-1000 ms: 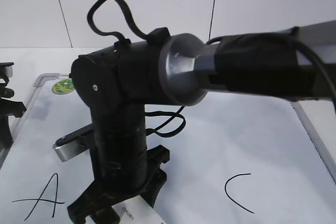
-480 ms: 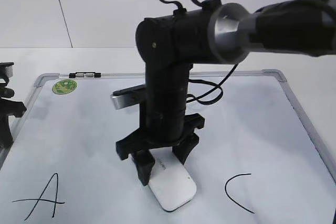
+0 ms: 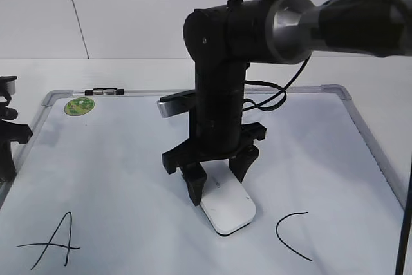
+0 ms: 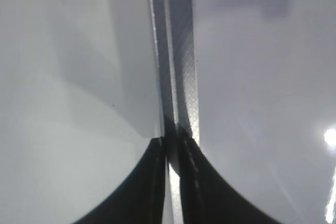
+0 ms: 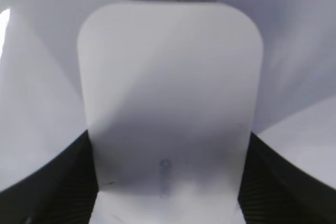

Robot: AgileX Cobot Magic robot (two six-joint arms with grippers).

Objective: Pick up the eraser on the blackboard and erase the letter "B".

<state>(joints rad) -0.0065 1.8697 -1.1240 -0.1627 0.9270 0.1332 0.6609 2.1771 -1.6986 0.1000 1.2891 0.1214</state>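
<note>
The white eraser (image 3: pixel 228 209) lies flat on the blackboard (image 3: pixel 129 159), a white dry-erase board, between the letters "A" (image 3: pixel 55 243) and "C" (image 3: pixel 290 235). My right gripper (image 3: pixel 219 186) points straight down and is shut on the eraser, with one black finger on each long side. In the right wrist view the eraser (image 5: pixel 168 103) fills the space between the fingers (image 5: pixel 168 182). No letter "B" shows on the board. My left gripper (image 4: pixel 173 145) is at the board's left edge (image 3: pixel 8 152), shut on the grey frame (image 4: pixel 176 77).
A round green sticker (image 3: pixel 79 105) sits at the board's far left corner. A small black-and-clear marker (image 3: pixel 106 91) lies along the far frame. The right arm's cable hangs over the middle of the board. A white wall stands behind.
My right gripper has slid the eraser across the board from the near middle to the right and farther away. The left gripper has not moved.
</note>
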